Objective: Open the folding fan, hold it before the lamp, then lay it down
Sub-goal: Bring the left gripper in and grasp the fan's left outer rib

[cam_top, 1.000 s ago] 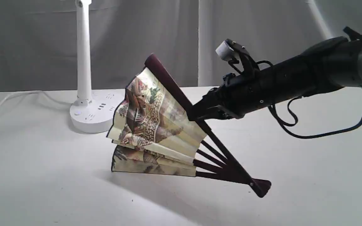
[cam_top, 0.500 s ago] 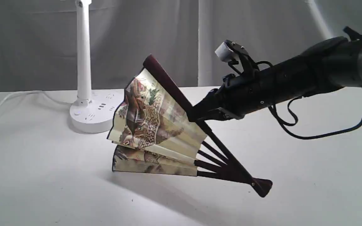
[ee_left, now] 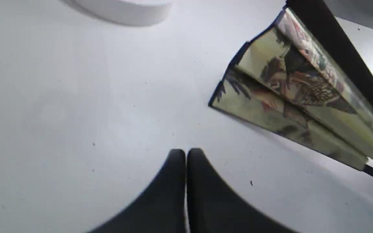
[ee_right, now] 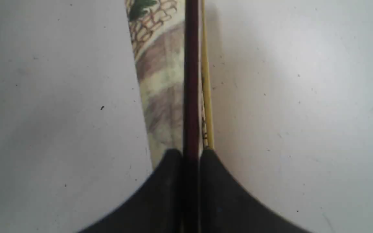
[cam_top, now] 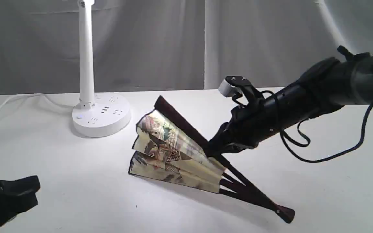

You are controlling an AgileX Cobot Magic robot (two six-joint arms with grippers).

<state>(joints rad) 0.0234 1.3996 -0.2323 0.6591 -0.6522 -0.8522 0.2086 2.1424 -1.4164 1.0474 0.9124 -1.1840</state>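
Note:
The folding fan (cam_top: 173, 152) is partly spread, its pivot end held up off the white table, its painted cream pleats facing the camera. My right gripper (cam_top: 209, 149) is shut on the fan's upper dark maroon guard (ee_right: 191, 81), which runs between the fingertips in the right wrist view. The lamp (cam_top: 100, 118) stands at the back left, its slim pole rising out of frame. My left gripper (ee_left: 186, 154) is shut and empty, low over the table to the left of the fan (ee_left: 290, 94); it shows as a dark shape at the exterior view's lower left (cam_top: 28, 187).
The lamp's white cord (cam_top: 8, 102) trails off to the left across the white table (cam_top: 76, 181). A grey curtain hangs behind. The right arm's black cable (cam_top: 322, 157) loops below its forearm.
The right gripper has lowered the fan's upper guard, so the fan is tipped flatter and shifted right. The left gripper has come into view at the lower left.

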